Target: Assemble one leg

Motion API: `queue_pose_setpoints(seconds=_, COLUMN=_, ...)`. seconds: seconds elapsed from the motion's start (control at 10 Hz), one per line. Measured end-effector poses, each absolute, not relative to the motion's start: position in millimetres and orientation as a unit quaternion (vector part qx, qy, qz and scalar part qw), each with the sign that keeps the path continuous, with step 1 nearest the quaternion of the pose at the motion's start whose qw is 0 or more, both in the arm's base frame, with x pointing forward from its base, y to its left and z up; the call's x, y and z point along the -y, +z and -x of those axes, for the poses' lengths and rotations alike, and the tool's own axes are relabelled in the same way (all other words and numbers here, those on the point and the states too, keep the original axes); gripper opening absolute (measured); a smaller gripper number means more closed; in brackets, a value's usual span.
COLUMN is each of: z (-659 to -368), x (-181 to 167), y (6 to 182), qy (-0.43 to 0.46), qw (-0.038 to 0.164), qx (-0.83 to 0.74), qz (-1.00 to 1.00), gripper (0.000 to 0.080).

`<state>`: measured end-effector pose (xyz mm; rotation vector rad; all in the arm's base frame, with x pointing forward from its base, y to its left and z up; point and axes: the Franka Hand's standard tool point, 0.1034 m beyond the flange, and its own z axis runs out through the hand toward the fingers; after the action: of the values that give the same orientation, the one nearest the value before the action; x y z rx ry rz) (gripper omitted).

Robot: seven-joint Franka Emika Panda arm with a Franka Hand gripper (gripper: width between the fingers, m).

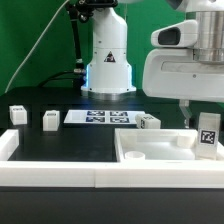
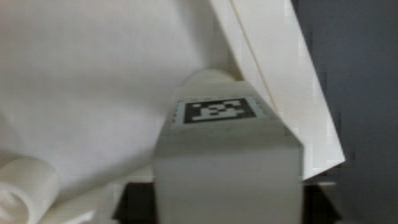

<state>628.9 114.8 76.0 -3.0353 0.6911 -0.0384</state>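
My gripper (image 2: 226, 200) is shut on a leg (image 2: 222, 160), a white block with a black-and-white tag (image 2: 221, 110) on its face. Dark fingers (image 2: 143, 196) show on both sides of it. In the exterior view the gripper (image 1: 200, 112) holds this leg (image 1: 207, 132) upright over the right end of the large white tray-like part (image 1: 140, 152). In the wrist view the leg's far end sits close to the tray's raised rim (image 2: 270, 70). I cannot tell whether the leg touches the tray.
Three more white legs lie on the black table: two at the exterior view's left (image 1: 17, 113) (image 1: 50, 120) and one behind the tray (image 1: 148, 121). The marker board (image 1: 100, 117) lies in front of the robot base (image 1: 108, 65). A white ledge (image 1: 60, 170) runs along the front.
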Motion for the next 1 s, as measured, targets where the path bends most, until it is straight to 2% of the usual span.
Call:
queue_pose_setpoints(seconds=0.4, z=-624.6, x=-114.9, y=75.9, qy=-0.014, qw=0.013, qx=-0.466, qz=0.884, gripper=0.029)
queue_pose_setpoints(seconds=0.6, z=-623.8, x=-113.3, y=75.0, qy=-0.011, qw=0.019, qx=-0.569, qz=0.822, gripper=0.029)
queue_pose_setpoints(seconds=1.0, z=-622.0, x=-112.8, y=74.5, qy=-0.013, qw=0.021, qx=-0.775, qz=0.631, gripper=0.029)
